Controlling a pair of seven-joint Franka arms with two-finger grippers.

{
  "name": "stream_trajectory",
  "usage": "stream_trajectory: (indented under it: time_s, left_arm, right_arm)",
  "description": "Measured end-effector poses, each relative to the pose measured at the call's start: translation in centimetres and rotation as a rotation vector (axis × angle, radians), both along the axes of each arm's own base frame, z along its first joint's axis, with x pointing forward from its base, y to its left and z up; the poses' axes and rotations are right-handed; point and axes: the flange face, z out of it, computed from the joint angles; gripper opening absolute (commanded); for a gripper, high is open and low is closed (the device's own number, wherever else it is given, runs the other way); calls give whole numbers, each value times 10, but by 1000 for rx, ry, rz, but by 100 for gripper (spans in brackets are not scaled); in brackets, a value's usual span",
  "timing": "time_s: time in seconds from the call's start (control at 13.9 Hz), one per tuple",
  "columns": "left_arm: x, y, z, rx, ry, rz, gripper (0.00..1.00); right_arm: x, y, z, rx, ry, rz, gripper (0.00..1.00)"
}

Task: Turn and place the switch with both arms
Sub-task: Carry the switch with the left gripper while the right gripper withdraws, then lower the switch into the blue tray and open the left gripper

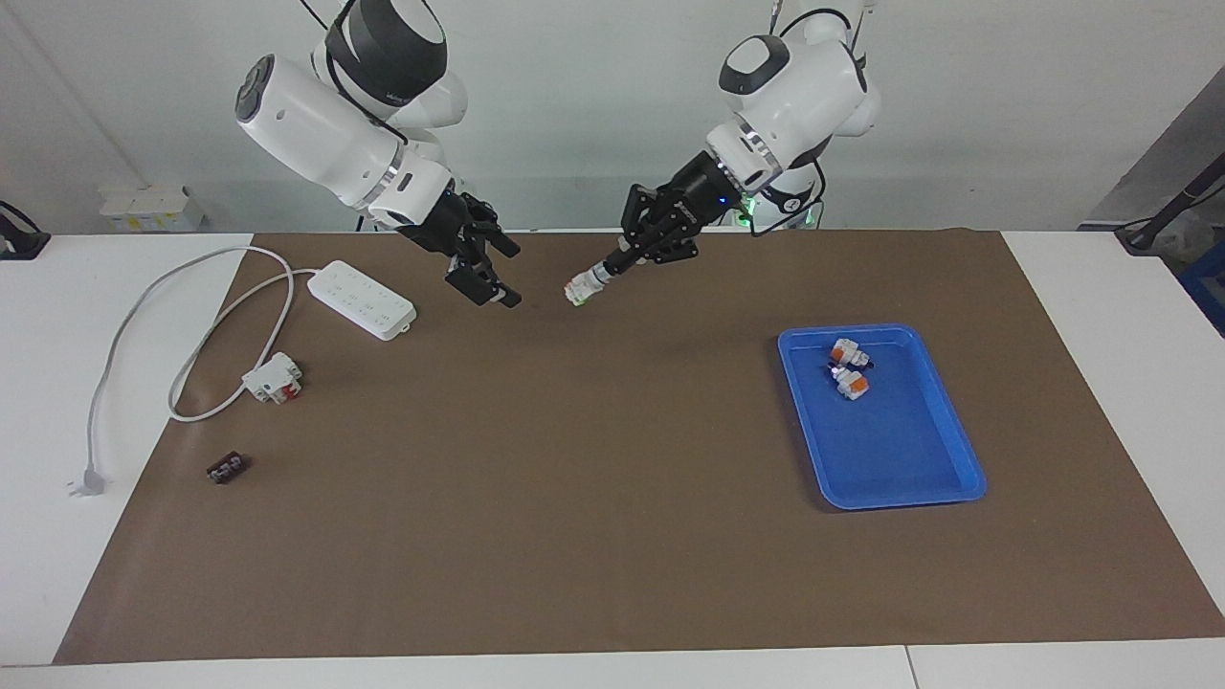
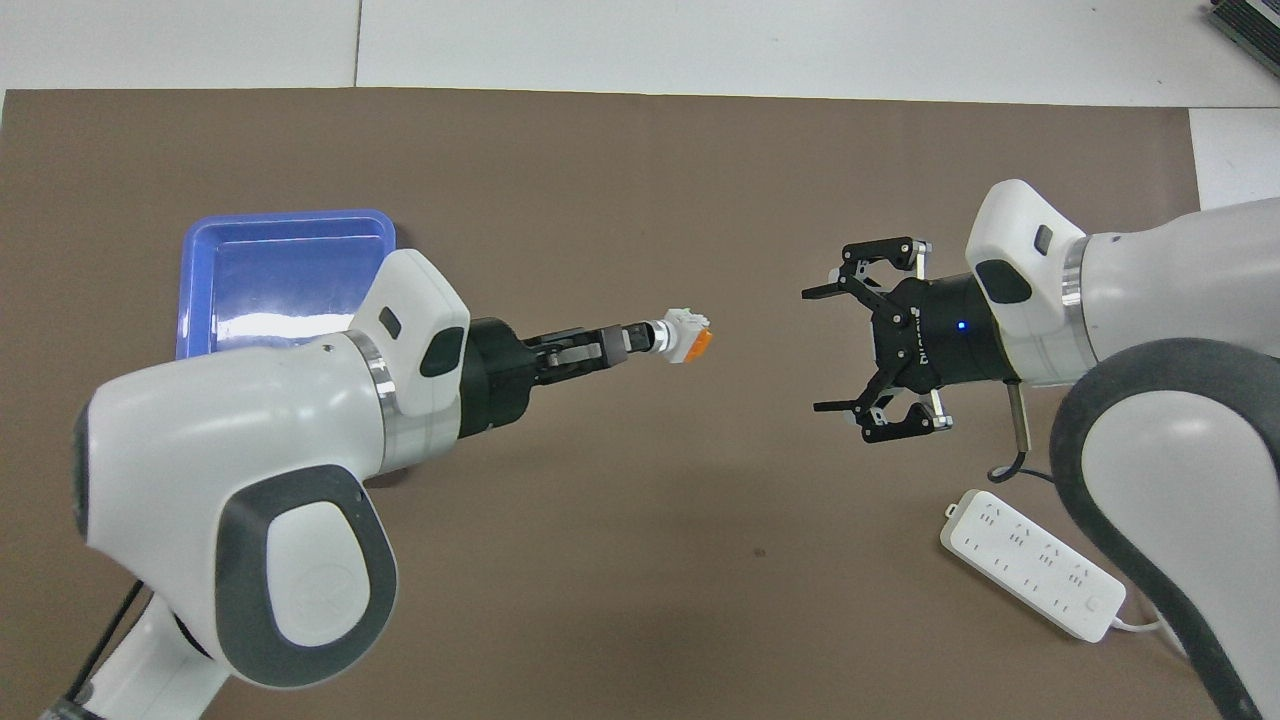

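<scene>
Nearest the robots, both claws hang in the air over the brown mat [image 1: 574,478] that covers the bench [image 1: 57,402], facing each other across a gap near the middle of the mat's robot-side edge. The left claw [image 1: 612,266] [image 2: 625,343] is closed on the switch [image 1: 580,288] [image 2: 683,335], pinching it by the knob end so that the white middle and orange block stick out past the fingertips toward the right claw. The switch is off the mat, slanting down toward its orange end in the grip. The right claw [image 1: 485,277] [image 2: 835,348] is spread wide with nothing between its fingers, pointed at the switch but apart from it.

Also close to the robots, at the right arm's end, a white power strip [image 1: 365,299] [image 2: 1032,565] lies on the mat, its cable [image 1: 144,316] looping out onto the bare bench.

Farther out, a white-and-red block [image 1: 273,377] sits beside the cable's loop. At the left arm's end, a blue tray [image 1: 900,450] [image 2: 210,300] rests on the mat with two more switches [image 1: 846,366] lying in the part nearest the robots, just beside one another.

Farthest of all, a small flat black piece [image 1: 227,468] lies on the mat at the right arm's end.
</scene>
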Motion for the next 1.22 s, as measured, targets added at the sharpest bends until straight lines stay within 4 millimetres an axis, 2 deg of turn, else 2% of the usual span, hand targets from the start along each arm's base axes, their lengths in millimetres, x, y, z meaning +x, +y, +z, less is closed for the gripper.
stream_trajectory:
  time_s: [0.29, 0.5, 0.72, 0.86, 1.15, 1.22]
  left_arm:
    - [42, 106, -16, 248, 5, 28, 0]
    - [57, 173, -24, 410, 10, 61, 0]
    - [59, 218, -35, 620, 33, 27, 0]
    - [58, 243, -43, 698, 62, 26, 0]
    - [48, 275, -77, 825, 123, 3, 0]
    - [46, 284, -84, 837, 140, 6, 19]
  right_arm:
    - [4, -18, -2, -173, -6, -41, 100]
    - [10, -27, 5, -246, 10, -141, 100]
    - [19, -39, 23, -331, 8, -317, 100]
    - [26, -43, 36, -373, 3, -435, 100]
    - [34, -58, 40, -352, 82, -677, 100]
    - [35, -63, 40, -338, 113, -755, 100]
